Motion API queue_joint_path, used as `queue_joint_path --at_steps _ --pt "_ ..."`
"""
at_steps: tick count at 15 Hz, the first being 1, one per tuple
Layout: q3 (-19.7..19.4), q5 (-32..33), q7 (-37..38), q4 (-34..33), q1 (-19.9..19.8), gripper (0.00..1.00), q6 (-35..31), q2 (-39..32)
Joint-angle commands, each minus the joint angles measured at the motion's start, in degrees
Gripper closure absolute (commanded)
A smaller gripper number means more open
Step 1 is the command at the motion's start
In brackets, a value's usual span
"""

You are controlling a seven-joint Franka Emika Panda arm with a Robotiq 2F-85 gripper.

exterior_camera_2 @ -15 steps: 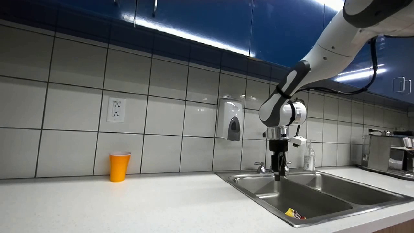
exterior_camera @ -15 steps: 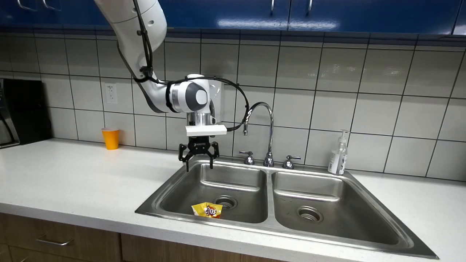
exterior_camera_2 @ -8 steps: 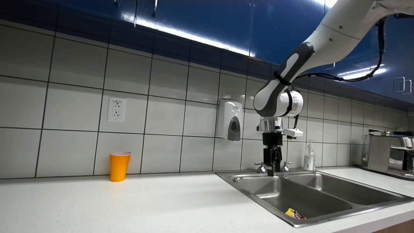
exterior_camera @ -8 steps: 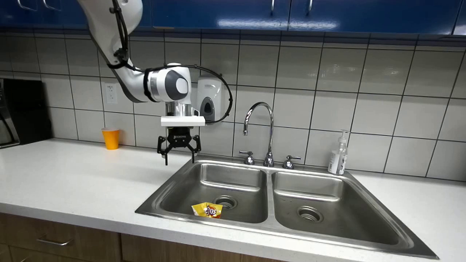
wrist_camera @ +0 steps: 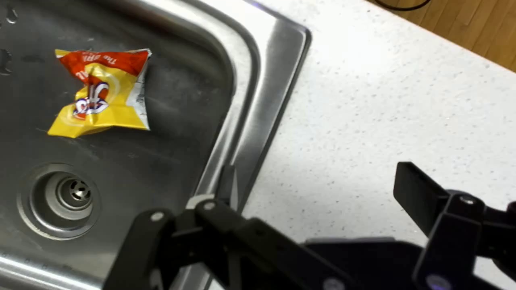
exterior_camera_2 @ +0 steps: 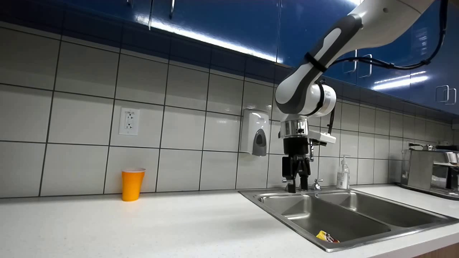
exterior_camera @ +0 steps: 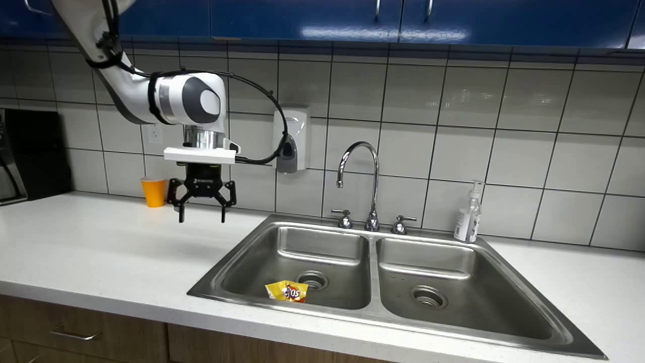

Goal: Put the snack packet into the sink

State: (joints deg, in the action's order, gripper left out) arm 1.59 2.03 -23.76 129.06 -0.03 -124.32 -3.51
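The snack packet, yellow and red with a silvery edge, shows in both exterior views (exterior_camera: 286, 291) (exterior_camera_2: 326, 236) and the wrist view (wrist_camera: 109, 92). It lies crumpled on the floor of a basin, close to the drain and apart from the gripper. The steel double-basin sink shows in both exterior views (exterior_camera: 375, 302) (exterior_camera_2: 351, 215); its rim also shows in the wrist view (wrist_camera: 278, 68). My gripper (exterior_camera: 202, 221) is open and empty, above the counter to the side of the sink. It also shows in both exterior views (exterior_camera_2: 298, 190) and the wrist view (wrist_camera: 316, 167).
A chrome gooseneck faucet (exterior_camera: 375, 176) stands behind the sink, with a pump bottle (exterior_camera: 468, 217) beside it. A soap dispenser (exterior_camera_2: 255, 132) hangs on the tiled wall. An orange cup (exterior_camera_2: 132, 184) stands on the counter. Blue cabinets (exterior_camera: 302, 20) hang above.
My open gripper has moved up and away from above the sink basin, to a place over the counter. The packet has stayed where it lies in the basin.
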Motion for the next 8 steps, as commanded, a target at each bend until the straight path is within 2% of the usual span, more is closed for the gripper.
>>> queue_joint_path --at_steps 1,8 --pt "1.9 -3.0 4.4 6.5 2.5 0.0 2.5 8.0" --pt "4.6 -9.1 8.7 13.8 8.3 0.0 6.6 16.4"
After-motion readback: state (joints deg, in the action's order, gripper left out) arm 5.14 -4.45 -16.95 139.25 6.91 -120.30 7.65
